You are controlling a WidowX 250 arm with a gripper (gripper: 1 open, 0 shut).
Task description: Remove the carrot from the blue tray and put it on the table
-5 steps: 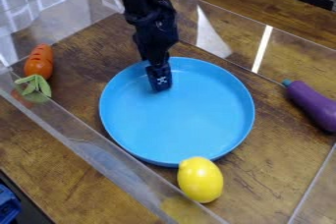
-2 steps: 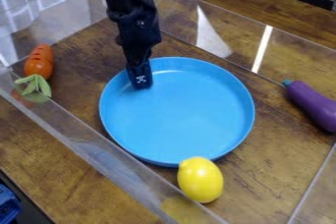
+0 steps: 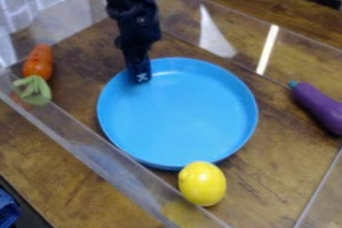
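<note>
The carrot (image 3: 39, 62), orange-red with a green leafy top (image 3: 34, 90), lies on the wooden table (image 3: 83, 40) at the far left, outside the blue tray (image 3: 201, 117) and apart from it. The tray is a wide round blue dish with nothing lying in it. My gripper (image 3: 138, 76) points down over the tray's back-left part, close to the rim. Its dark fingertips look narrow from here and I see nothing between them. The view does not show whether they are open or shut.
A yellow lemon (image 3: 202, 183) sits on the table against the tray's front rim. A purple eggplant (image 3: 319, 105) lies at the right edge. Clear acrylic panels (image 3: 80, 157) run along the front-left and the back of the table.
My gripper has moved left across the tray, from its back middle toward the left rim. The carrot, lemon and eggplant have stayed put.
</note>
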